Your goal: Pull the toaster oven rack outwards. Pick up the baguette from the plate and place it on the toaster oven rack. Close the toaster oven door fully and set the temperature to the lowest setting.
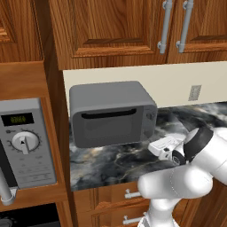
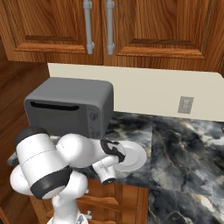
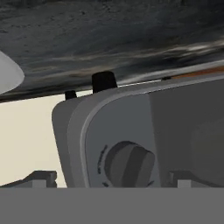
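The grey toaster oven stands on the dark marble counter with its door shut against the front. The rack and the baguette are hidden. A bare white plate lies just right of the oven, and its edge shows in the rolled-over hand view. My gripper hovers close to the oven's lower right front corner. In the hand view my gripper is open, with its fingertips wide apart on either side of a dark knob. Nothing is held.
A silver microwave is built into the wooden column to the left. Wooden cabinets hang overhead, drawers sit under the counter edge, and a wall outlet is on the cream backsplash. Marble counter stretches to the right.
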Motion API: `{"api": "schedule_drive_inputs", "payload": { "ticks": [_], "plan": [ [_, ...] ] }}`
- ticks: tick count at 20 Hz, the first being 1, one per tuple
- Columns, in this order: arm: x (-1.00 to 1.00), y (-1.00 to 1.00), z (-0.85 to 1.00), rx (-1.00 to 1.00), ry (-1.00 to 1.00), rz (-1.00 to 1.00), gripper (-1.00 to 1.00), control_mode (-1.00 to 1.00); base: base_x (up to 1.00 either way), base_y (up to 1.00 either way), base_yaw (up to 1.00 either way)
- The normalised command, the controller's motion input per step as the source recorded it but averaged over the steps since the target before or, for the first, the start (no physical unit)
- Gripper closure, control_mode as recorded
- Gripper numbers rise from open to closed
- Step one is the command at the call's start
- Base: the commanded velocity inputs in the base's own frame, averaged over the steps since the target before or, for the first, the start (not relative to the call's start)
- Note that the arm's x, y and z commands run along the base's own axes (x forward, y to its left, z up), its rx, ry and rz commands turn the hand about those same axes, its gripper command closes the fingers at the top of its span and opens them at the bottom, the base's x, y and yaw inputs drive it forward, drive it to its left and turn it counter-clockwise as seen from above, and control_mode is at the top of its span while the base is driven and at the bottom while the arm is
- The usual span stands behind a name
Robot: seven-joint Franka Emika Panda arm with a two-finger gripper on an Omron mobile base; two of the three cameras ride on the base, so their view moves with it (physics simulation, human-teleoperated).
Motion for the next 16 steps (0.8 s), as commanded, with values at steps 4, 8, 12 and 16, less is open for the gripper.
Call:
{"api": "schedule_drive_inputs", "payload": {
  "ticks": [4,8,12,16],
  "plan": [
    [-0.18,0.16,0.00,0.09,0.01,-0.06,-1.00,-1.00,0.00,0.00,0.00],
    [-0.19,0.01,-0.04,0.14,0.00,0.00,-1.00,-1.00,0.00,0.00,0.00],
    [-0.14,0.14,-0.04,0.22,0.00,0.00,-1.00,-1.00,0.00,0.00,0.00],
    [0.00,0.59,-0.23,0.18,0.00,-0.02,-1.00,-1.00,0.00,0.00,0.00]
  ]
}}
